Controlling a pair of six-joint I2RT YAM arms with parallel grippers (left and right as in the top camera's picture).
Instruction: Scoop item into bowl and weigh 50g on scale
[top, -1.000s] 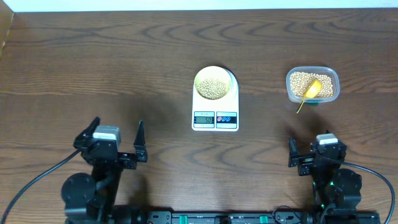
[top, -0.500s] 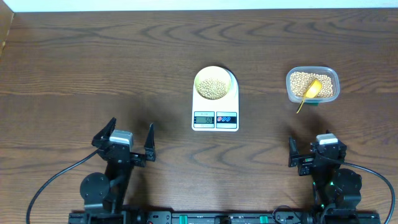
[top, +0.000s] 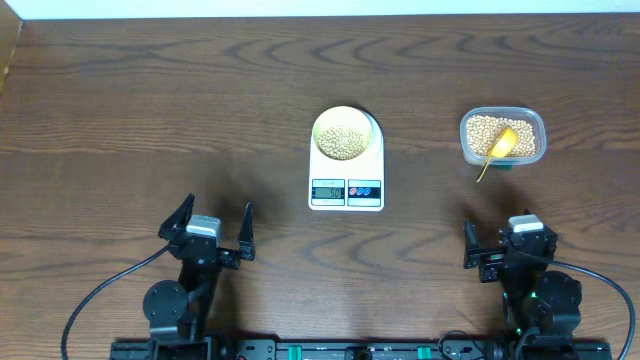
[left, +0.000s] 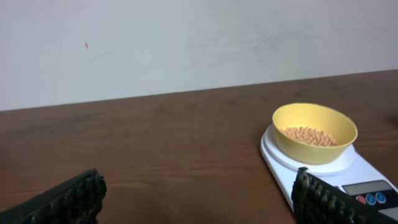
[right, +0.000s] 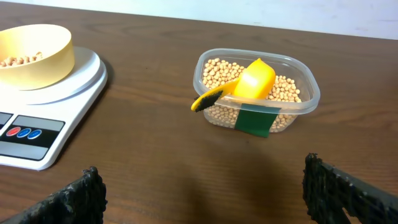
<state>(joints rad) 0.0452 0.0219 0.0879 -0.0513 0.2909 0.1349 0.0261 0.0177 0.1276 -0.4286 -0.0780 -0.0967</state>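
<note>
Centrally on the dark wooden table (top: 150, 100), the white digital kitchen scale (top: 346, 180) is seen, its grey display (top: 328, 191) and red and blue buttons (top: 364, 190) set along its front edge. The pale yellow bowl (top: 316, 133) is placed on the scale's platform, toward the back, and a shallow layer of beige beans (top: 342, 140) is held in it. To the right of the scale, well apart from it, a clear plastic tub (top: 464, 128) filled with more beans is found, with a yellow measuring spoon (top: 500, 146) laid inside and its handle sticking out over the near rim. A green label (right: 254, 120) is stuck on the tub's near wall. The left gripper (top: 216, 216) is held in front of the scale and to its left, jaws spread wide around nothing. The right gripper (top: 510, 242) is held in front and to the scale's right, likewise gaping and empty.
</note>
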